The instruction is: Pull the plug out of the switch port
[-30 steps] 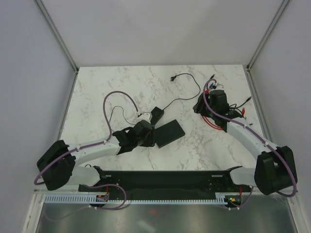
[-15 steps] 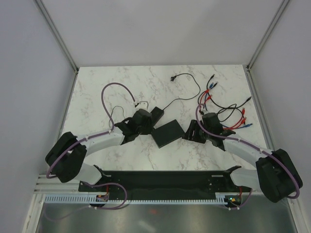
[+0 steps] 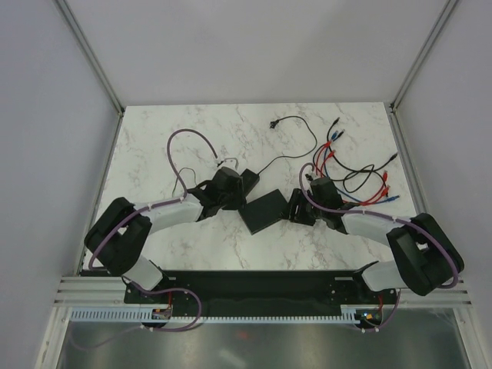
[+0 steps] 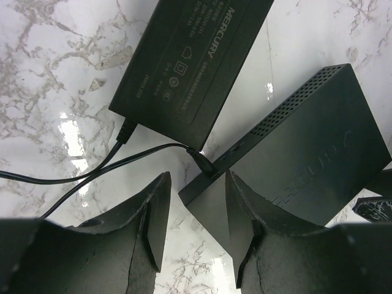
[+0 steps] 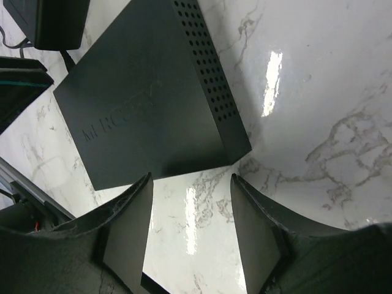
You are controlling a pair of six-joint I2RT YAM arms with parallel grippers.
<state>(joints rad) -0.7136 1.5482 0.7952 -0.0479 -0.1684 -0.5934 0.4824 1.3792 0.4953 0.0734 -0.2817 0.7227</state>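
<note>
switch: matte-black box, lying flat | plug: black, seated in switch

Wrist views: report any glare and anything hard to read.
Left wrist view: bright glare patches on the glossy white marble table, yet the white print on the smaller black adapter box is legible. Right wrist view: a glare streak on the marble beside the flat matte-black switch box, whose embossed logo shows only faintly.

Plug was too small to pick out from the top cam, lost beside the left gripper. Left wrist view cropped the power adapter up top, and its cord ran off the left edge.
</note>
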